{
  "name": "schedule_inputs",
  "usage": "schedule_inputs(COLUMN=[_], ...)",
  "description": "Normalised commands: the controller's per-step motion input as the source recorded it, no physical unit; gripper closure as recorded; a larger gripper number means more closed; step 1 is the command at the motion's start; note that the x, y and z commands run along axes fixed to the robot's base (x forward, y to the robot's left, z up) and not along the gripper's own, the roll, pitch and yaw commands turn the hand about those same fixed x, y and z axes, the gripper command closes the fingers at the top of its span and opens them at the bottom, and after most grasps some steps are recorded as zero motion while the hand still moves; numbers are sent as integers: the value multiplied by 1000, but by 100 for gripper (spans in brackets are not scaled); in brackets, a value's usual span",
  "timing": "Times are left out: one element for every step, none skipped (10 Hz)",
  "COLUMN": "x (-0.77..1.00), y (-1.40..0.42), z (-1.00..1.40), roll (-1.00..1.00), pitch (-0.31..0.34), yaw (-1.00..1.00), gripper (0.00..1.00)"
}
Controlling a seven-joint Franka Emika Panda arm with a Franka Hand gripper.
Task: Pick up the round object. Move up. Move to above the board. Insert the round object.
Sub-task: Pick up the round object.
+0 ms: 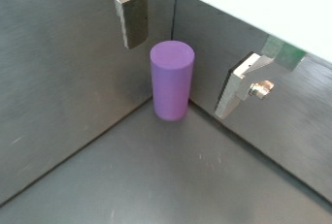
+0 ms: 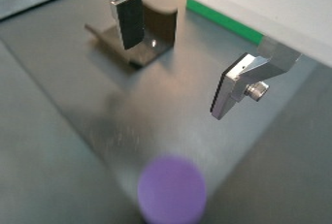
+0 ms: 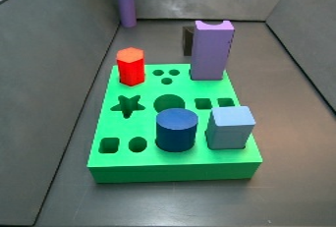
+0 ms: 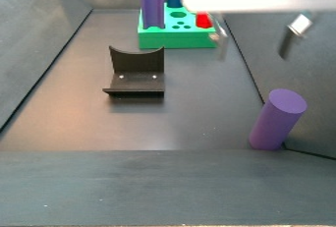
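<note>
The round object is a slim purple cylinder standing upright on the dark floor, close to a corner of the grey walls. It also shows in both side views, and blurred in a wrist view. My gripper is open and empty, and it hovers higher than the cylinder and off to one side of it. The fingers do not touch it. The green board with shaped holes lies far from the cylinder; its edge shows in a wrist view.
On the board stand a tall lilac block, a red hexagon piece, a wide dark blue cylinder and a light blue cube. The fixture stands on the floor between board and cylinder. Grey walls enclose the floor.
</note>
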Motion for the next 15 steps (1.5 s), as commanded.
schedule_inputs(x=[-669, -566, -297, -37, 0, 0, -17, -43, 0, 0, 0, 0, -51, 0, 0], y=[463, 366, 326, 229, 351, 334, 289, 234, 143, 37, 0, 0, 0, 0, 23], z=[-297, -251, -140, -3, -460, -569, -589, -629, -726, -803, -806, -766, -569, 0, 0], roll=[0, -57, -103, -31, 0, 0, 0, 1, 0, 17, 41, 26, 0, 0, 0], pitch=[-214, -240, -131, 0, -119, -161, -159, -191, -204, -211, -214, -211, -203, 10, 0], yaw=[6, 0, 0, 0, 86, 89, 106, 111, 94, 100, 60, 29, 6, 0, 0], gripper=[0, 0, 0, 0, 0, 0, 0, 0, 0, 0, 0, 0, 0, 0, 0])
